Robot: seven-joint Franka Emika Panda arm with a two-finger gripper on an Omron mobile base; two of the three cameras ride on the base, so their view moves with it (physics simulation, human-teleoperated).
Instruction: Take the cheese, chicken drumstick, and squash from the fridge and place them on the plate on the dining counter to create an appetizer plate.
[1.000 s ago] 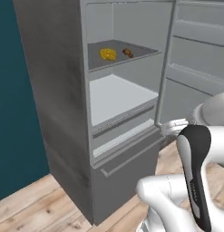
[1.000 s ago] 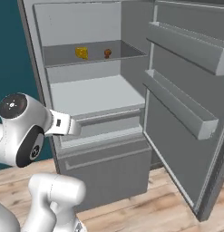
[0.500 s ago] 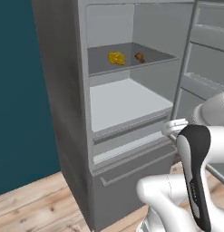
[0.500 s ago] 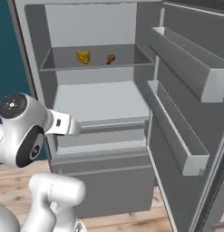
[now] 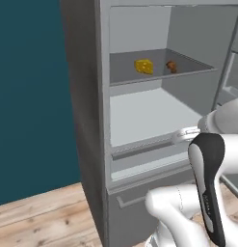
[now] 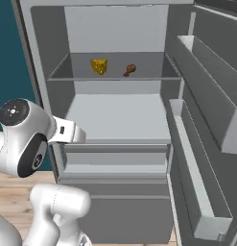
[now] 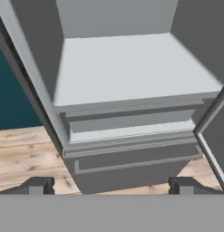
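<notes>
With its base having rolled closer to the open fridge (image 6: 38, 53), the robot faces the cheese (image 6: 99, 66) and chicken drumstick (image 6: 130, 70) on the upper shelf (image 6: 77, 72), empty jaws spread wide, ready to reach in

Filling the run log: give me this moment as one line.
fridge: door open | cheese, drumstick: apart on upper shelf | gripper: open, empty, facing lower shelf | plate stage: not begun

A teal wall (image 5: 29, 96) stands behind a pale wooden plank floor (image 5: 38, 219).
</notes>
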